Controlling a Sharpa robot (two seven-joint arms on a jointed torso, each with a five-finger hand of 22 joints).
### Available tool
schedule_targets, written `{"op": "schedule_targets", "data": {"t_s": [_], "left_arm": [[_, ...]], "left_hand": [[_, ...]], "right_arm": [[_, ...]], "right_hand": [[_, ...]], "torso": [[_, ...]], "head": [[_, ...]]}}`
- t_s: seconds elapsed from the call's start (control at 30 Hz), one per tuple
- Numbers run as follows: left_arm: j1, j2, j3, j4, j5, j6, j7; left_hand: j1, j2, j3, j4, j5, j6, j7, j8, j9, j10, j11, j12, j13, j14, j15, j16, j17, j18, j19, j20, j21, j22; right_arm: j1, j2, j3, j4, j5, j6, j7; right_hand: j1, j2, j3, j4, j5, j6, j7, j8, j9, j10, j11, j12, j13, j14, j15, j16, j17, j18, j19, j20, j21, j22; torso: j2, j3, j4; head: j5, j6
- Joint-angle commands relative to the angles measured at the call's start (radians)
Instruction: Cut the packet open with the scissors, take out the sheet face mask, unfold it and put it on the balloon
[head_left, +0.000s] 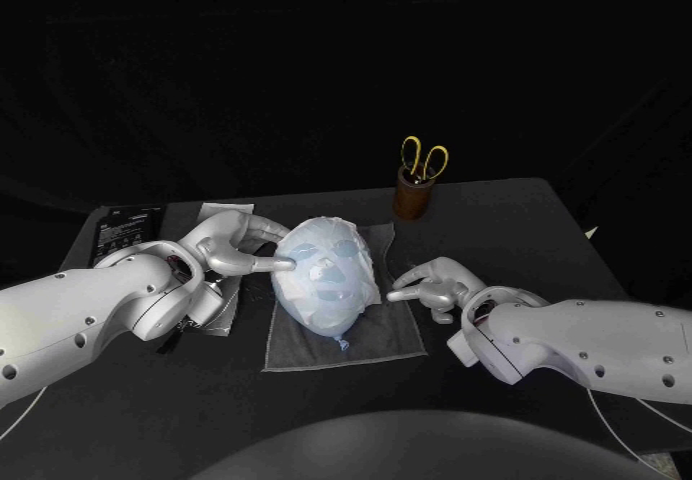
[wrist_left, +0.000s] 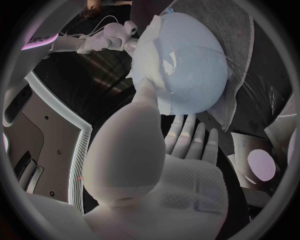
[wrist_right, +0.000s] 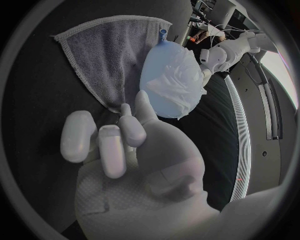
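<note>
1. The sheet face mask lies spread over the balloon, which rests on a grey towel in the middle of the counter. The left hand is at one flank with a finger out against the mask, its other fingers behind the balloon, steadying it. The right hand sits just beside the other flank, fingers curled in on nothing, with one pointing at the balloon. I cannot tell whether its tip touches. The scissors stand in a brown holder, well apart at the back.

2. From the left wrist, one finger of the left hand rests against the mask's edge and the rest lie flat and apart. The mask looks thin, damp and limp, and it clings. I would expect it to slide or crease if rubbed hard. It is best pinched at the rim and smoothed outward.

3. From the right wrist, the right hand points a finger at the balloon, with the wrinkled mask on it. The balloon looks light, taut and ready to roll on the towel. I would steady it gently at both flanks and avoid any sharp poke.
</note>
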Motion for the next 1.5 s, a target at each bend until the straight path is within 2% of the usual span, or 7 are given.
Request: {"op": "schedule_targets", "data": {"t_s": [0.03,0.27,0.4,0.53,0.63,1.03,1.5], "left_arm": [[-0.003,0.005,-0.003,0.002,-0.001,0.026,-0.006],[-0.003,0.006,-0.003,0.001,0.033,0.028,-0.002],[-0.003,0.006,-0.003,-0.001,0.078,0.031,0.011],[-0.004,0.005,-0.003,-0.001,0.128,0.045,0.045],[-0.004,0.002,-0.003,0.000,0.157,0.054,0.069],[-0.004,-0.037,0.001,0.011,0.266,0.067,0.145],[-0.004,-0.103,0.003,0.001,0.326,0.080,0.172]], "left_hand": [[-0.001,0.007,0.005,0.000,-0.001,-0.002,0.079,0.006,0.001,0.005,0.001,-0.007,0.001,0.006,0.001,-0.006,0.001,0.018,-0.005,0.002,0.002,-0.001],[-0.003,0.002,0.001,0.001,-0.001,-0.005,0.080,0.006,-0.001,0.006,0.003,-0.011,0.001,-0.003,0.003,-0.014,0.000,0.020,-0.006,0.002,0.002,-0.003],[-0.008,-0.005,-0.009,0.001,-0.001,-0.010,0.084,0.004,-0.003,0.006,0.006,-0.016,0.001,-0.010,0.006,-0.021,-0.002,0.020,-0.007,0.003,0.003,-0.005],[-0.022,-0.016,-0.034,0.002,0.000,-0.013,0.088,0.004,-0.005,0.010,0.012,-0.021,0.002,-0.014,0.012,-0.028,-0.002,0.019,-0.008,0.004,0.003,-0.008],[-0.032,-0.026,-0.065,0.002,0.000,-0.014,0.091,0.004,-0.006,0.014,0.015,-0.024,0.002,-0.015,0.017,-0.032,-0.002,0.015,-0.009,0.004,0.003,-0.011],[-0.050,-0.044,-0.116,0.003,0.002,-0.009,0.092,0.007,-0.006,0.022,0.019,-0.031,0.002,-0.024,0.022,-0.045,-0.004,0.005,-0.017,0.004,0.002,-0.019],[-0.044,-0.022,-0.088,0.002,0.001,0.018,0.092,0.018,0.001,0.039,0.018,-0.030,0.003,0.008,0.019,-0.038,0.002,-0.003,-0.004,0.005,0.006,-0.018]], "right_arm": [[0.000,-0.001,0.000,-0.002,-0.016,0.013,0.043],[0.000,-0.018,0.000,0.006,0.000,0.006,0.123],[0.000,-0.030,0.001,0.013,0.029,-0.009,0.185],[0.018,-0.040,0.003,0.012,0.073,-0.009,0.286],[0.041,-0.040,0.004,0.001,0.092,0.002,0.338],[0.136,-0.004,0.008,-0.078,0.077,0.056,0.459],[0.198,0.076,0.012,-0.162,-0.121,0.070,0.478]], "right_hand": [[-0.037,-0.024,-0.060,0.007,-0.002,-0.075,0.020,-0.019,-0.013,-0.010,0.010,-0.098,0.314,0.022,0.007,-0.069,0.021,0.036,-0.078,0.013,-0.121,0.006],[-0.036,-0.018,-0.144,0.006,-0.003,-0.118,0.028,0.021,-0.008,-0.102,0.019,-0.283,0.169,-0.016,0.017,-0.119,-0.045,0.051,-0.121,0.027,-0.205,-0.041],[-0.004,0.015,-0.170,-0.006,0.001,-0.105,0.018,0.068,0.000,-0.173,0.011,-0.439,0.039,-0.050,0.009,-0.174,-0.116,0.065,-0.155,0.022,-0.278,-0.084],[0.068,0.055,-0.171,-0.010,0.002,-0.094,0.012,0.117,-0.005,-0.261,0.005,-0.640,-0.143,-0.182,0.006,-0.387,-0.357,0.104,-0.292,0.019,-0.532,-0.230],[0.106,0.075,-0.171,-0.011,0.001,-0.070,0.010,0.134,-0.018,-0.283,0.007,-0.730,-0.238,-0.278,0.007,-0.568,-0.529,0.104,-0.310,0.021,-0.594,-0.279],[0.167,0.099,-0.168,-0.009,0.002,0.051,0.024,0.057,-0.140,-0.178,0.026,-1.085,-0.701,-0.277,0.033,-0.989,-0.728,0.104,-0.297,0.042,-0.848,-0.538],[0.147,0.094,-0.170,-0.009,-0.003,0.074,0.044,0.013,-0.184,-0.193,0.055,-1.174,-0.836,-0.330,0.070,-1.171,-0.794,0.099,-0.335,0.079,-0.966,-0.660]], "torso": [[0.000,0.0001,0.0004],[-0.001,-0.0006,0.0005],[-0.002,-0.0004,0.0000],[-0.005,-0.0008,0.0005],[-0.008,-0.0019,0.0011],[-0.011,-0.0032,0.0026],[-0.012,-0.0029,0.0036]], "head": [[0.012,0.000],[0.025,0.000],[0.039,0.000],[0.054,0.000],[0.060,0.000],[0.105,0.007],[0.166,0.017]]}}
